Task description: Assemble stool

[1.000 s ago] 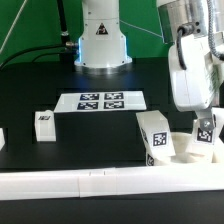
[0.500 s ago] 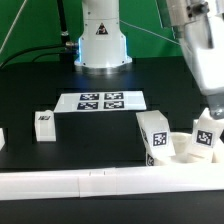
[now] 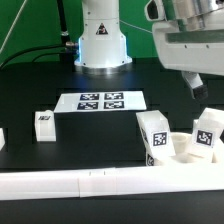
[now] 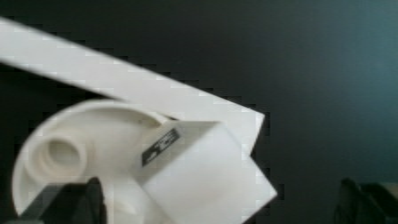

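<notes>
The gripper (image 3: 196, 88), jaws wide apart and empty, hangs above the seat disc (image 3: 184, 150). A loose leg (image 3: 43, 122) lies well to the exterior view's left of the disc. A standing leg (image 3: 153, 135) and a second standing leg (image 3: 207, 132) rest on it. Fetching the loose leg likely calls for a square, centred grip.

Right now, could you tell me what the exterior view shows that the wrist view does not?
Only the exterior view shows the marker board, a loose leg to its left in that view, the arm's base, and the open gripper hanging above the seat, which carries two legs. Only the wrist view shows a round recess in the seat, close up. Both show the seat, a tagged leg on it, and the rail.
</notes>
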`<state>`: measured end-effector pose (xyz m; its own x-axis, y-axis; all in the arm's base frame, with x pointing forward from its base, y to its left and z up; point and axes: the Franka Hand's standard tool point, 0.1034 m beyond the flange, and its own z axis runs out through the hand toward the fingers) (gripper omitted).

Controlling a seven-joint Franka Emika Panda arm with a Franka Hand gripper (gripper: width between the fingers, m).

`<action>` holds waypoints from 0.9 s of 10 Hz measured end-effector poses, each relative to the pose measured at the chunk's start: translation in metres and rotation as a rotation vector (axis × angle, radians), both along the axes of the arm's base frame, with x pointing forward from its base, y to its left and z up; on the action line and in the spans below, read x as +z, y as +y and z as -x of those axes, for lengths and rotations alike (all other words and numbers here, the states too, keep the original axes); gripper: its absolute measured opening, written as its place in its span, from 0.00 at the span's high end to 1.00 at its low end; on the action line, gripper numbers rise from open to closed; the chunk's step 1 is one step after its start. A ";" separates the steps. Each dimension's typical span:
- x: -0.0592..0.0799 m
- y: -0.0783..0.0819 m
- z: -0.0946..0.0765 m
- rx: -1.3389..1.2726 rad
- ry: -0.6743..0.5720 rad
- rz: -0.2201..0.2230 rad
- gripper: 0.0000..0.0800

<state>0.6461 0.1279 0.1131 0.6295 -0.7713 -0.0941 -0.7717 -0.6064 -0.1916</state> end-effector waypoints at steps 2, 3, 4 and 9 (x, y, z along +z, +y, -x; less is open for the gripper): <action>0.000 0.000 -0.004 0.346 -0.072 0.043 0.19; -0.004 0.005 -0.004 0.487 -0.103 0.063 0.19; -0.006 0.005 -0.002 0.522 -0.131 0.078 0.19; -0.014 0.009 -0.002 1.184 -0.183 0.221 0.19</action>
<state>0.6482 0.1369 0.0995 0.9447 0.3009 0.1304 0.3087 -0.9502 -0.0436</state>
